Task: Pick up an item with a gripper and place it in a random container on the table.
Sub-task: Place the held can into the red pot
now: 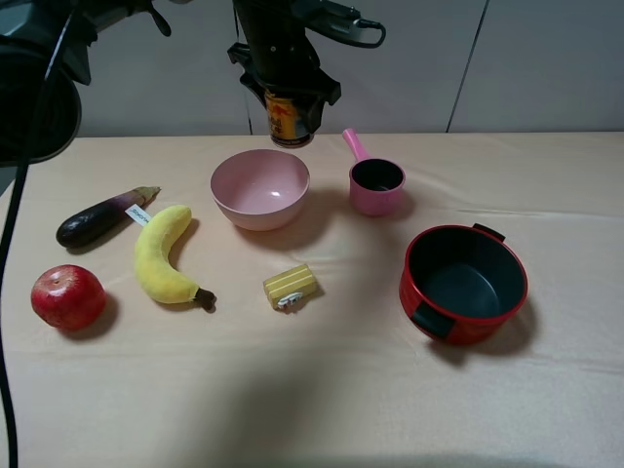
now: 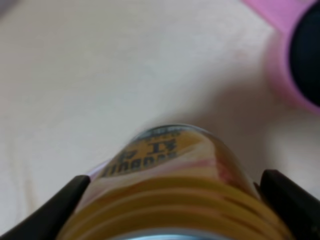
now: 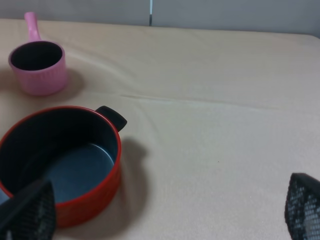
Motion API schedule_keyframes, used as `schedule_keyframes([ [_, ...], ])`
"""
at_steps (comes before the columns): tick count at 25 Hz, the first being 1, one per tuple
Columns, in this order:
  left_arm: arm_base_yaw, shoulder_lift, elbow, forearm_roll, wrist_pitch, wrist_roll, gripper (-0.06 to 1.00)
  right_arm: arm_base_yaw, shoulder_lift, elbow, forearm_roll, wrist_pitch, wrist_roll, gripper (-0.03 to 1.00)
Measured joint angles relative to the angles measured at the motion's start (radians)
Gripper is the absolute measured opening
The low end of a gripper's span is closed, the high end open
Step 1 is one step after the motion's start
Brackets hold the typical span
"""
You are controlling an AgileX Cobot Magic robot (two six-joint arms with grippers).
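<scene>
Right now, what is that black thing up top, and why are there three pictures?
It is a robot with two arms, each ending in a claw called a gripper. The big picture comes from a camera high above the table. The other two come from small cameras on the robot's wrists. The left gripper holds a small orange-yellow drink can in the air, beyond the pink bowl. The right gripper is open and empty, outside the big picture. Also on the table lie a pink saucepan, an eggplant, a banana, a red fruit and a yellow ridged block.
</scene>
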Motion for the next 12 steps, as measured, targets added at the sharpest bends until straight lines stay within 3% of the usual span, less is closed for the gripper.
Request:
schedule_keyframes([
  [12, -0.148, 0.000, -0.001, -0.021, -0.015, 0.000, 0.68, 0.000, 0.000, 0.000, 0.000, 0.000, 0.000, 0.69],
])
